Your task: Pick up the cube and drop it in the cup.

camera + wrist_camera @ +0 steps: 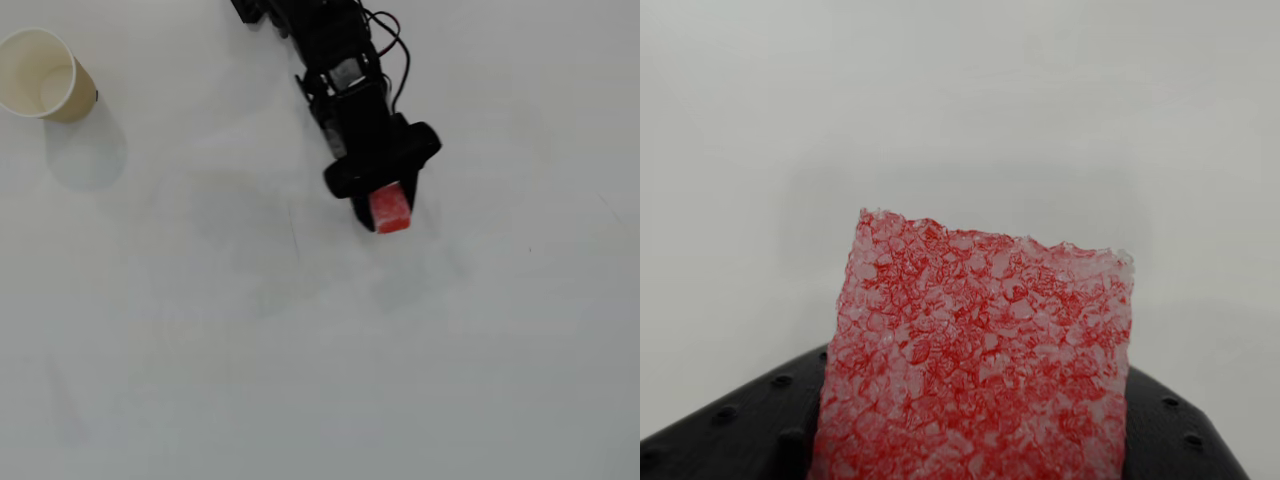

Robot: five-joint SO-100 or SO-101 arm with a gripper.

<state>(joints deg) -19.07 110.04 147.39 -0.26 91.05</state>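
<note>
white and matte, the counter (300, 380) fills both views, smooth and evenly lit, with faint grey shadows and a thin dark hairline mark near its middle in the overhead view. none of the room beyond it shows.

the black plastic arm (345, 90) reaches in from the top edge of the overhead view, thin black and red wires looping beside it, and ends in the black tool (390, 215). the tool is clamped on the small red foam cube with whitish speckles (391, 210), which sits at its tip, right of centre above the counter. in the wrist view the cube (980, 360) fills the lower middle: a coarse, bubbly, translucent surface with a ragged top edge, and black tool plastic with small round holes on either side of it at the bottom.

the cream-white paper cup with a tan outside (72, 100) stands upright at the far upper left of the overhead view, round rim open, well apart from the tool and cube, throwing a soft shadow below it.
</note>
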